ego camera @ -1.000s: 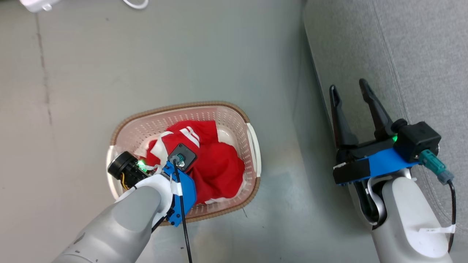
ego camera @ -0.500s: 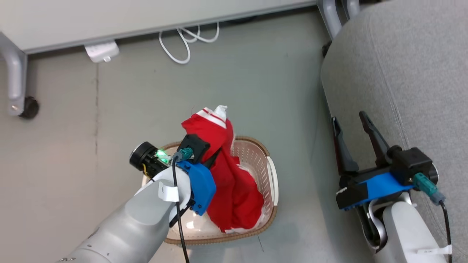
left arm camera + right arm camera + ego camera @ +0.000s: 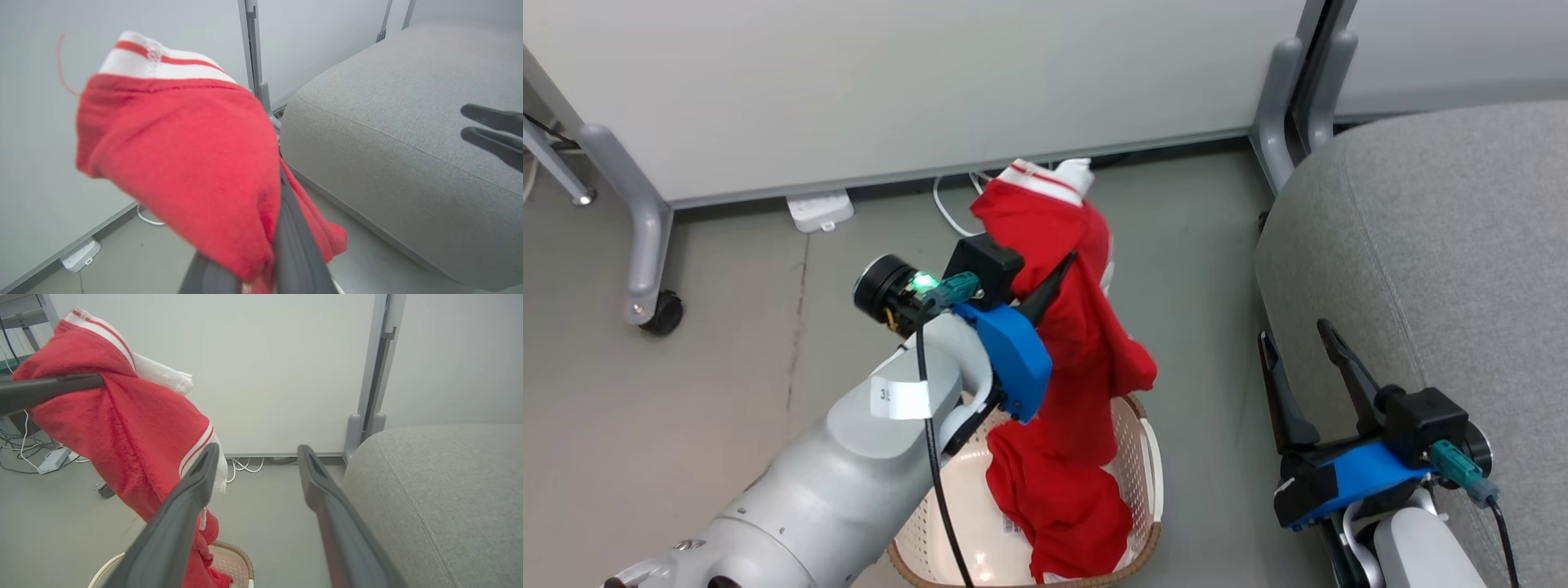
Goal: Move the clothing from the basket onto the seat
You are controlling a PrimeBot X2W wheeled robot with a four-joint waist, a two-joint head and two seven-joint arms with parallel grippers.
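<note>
My left gripper (image 3: pixel 1058 273) is shut on the clothing (image 3: pixel 1082 335), a bright red garment with white striped trim, and holds it high above the basket (image 3: pixel 1150 457). The fabric hangs in a long fold and its lower part trails down into the basket. In the left wrist view the red cloth (image 3: pixel 184 147) drapes over my dark fingers (image 3: pixel 296 249) and hides their tips. My right gripper (image 3: pixel 1294 330) stands open and empty beside the front edge of the grey seat (image 3: pixel 1437 245). The right wrist view has the open gripper (image 3: pixel 258 449) between the hanging clothing (image 3: pixel 135 428) and the seat (image 3: pixel 441 490).
A white partition panel (image 3: pixel 931 82) on grey legs (image 3: pixel 645 220) with a castor (image 3: pixel 660 314) stands behind the basket. A white power strip (image 3: pixel 821 211) and cables (image 3: pixel 947 208) lie on the grey floor at its foot. Another grey post (image 3: pixel 1282 98) rises by the seat's far corner.
My left arm has lifted the red garment up out of the basket, so it now hangs stretched. The head camera has tilted up, bringing the partition into view. The right gripper has stayed open.
</note>
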